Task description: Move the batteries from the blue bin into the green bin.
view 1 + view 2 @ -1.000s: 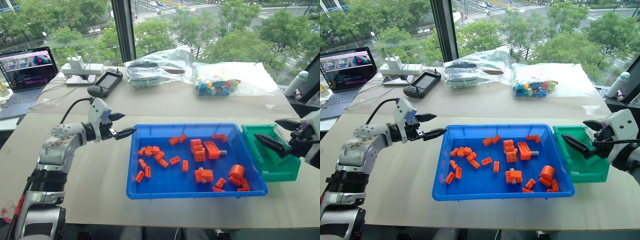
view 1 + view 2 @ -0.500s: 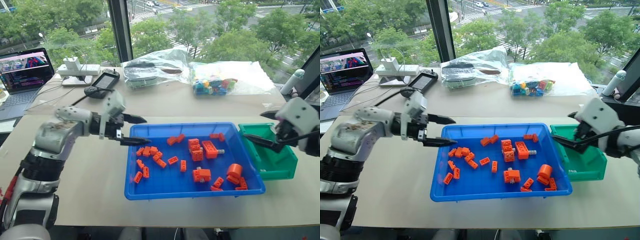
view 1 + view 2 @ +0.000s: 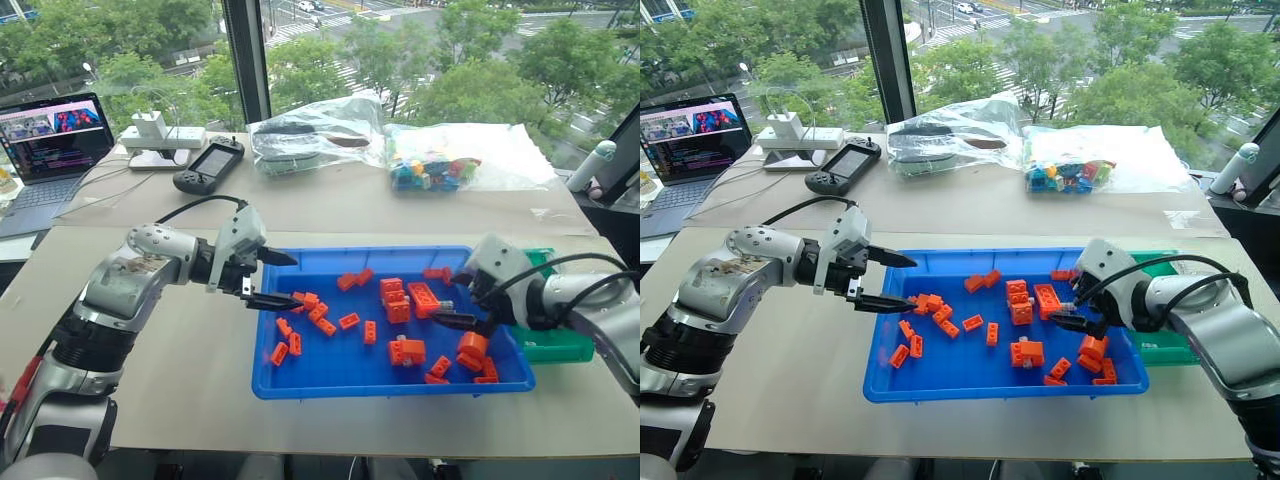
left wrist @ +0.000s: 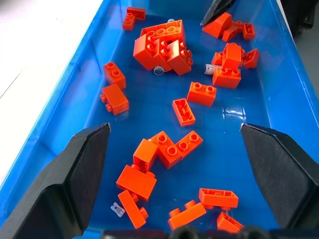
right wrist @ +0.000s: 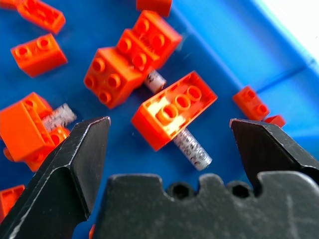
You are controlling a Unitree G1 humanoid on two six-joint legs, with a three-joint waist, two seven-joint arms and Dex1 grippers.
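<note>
Right end effector [image 3: 455, 300] wide apart, empty, above batteries [image 5: 192, 148] in blue bin [image 3: 300, 385].

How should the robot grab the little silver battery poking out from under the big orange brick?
Probably by its bare end. The slim silvery-grey battery lies flat in the bright blue plastic tray, half hidden under a long orange brick. The open right gripper should come from above, on the side away from the brick, one finger on each long side.

Upper-floor office: laptop [image 3: 52, 135] on table [image 3: 330, 210], windows [image 3: 400, 50] overlooking streets.
</note>
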